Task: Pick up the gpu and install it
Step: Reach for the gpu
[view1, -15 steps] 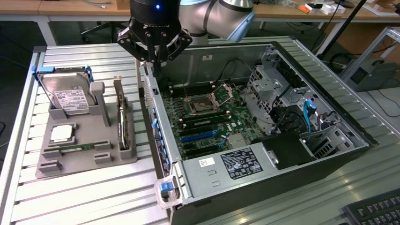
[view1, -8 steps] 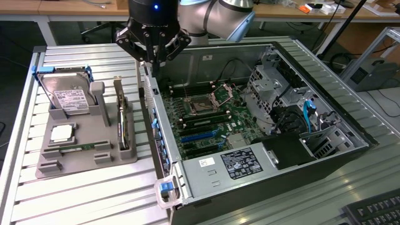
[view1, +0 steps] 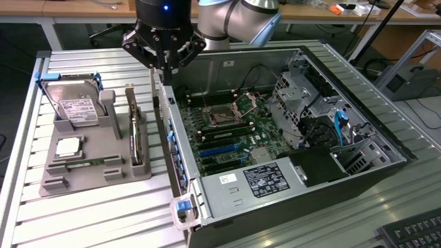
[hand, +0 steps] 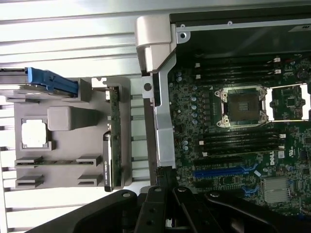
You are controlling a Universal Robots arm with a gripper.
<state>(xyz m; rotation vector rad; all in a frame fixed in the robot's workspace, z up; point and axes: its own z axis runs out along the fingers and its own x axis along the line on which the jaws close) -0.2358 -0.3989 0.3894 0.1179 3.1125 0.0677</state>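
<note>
The gpu stands on its long edge in a slot of the grey holder tray, on the side of the tray nearest the open computer case, untouched. On the same tray sit a hard drive in a blue-trimmed carrier, a square processor chip and a slim memory stick (standing on its long edge in its holders). The hand hangs above the case's near wall, just beside the tray and apart from the card, its fingers drawn together with nothing visible between them. Inside the case lie the motherboard and the power supply. Tray and case rest on a slatted metal tabletop.
</note>
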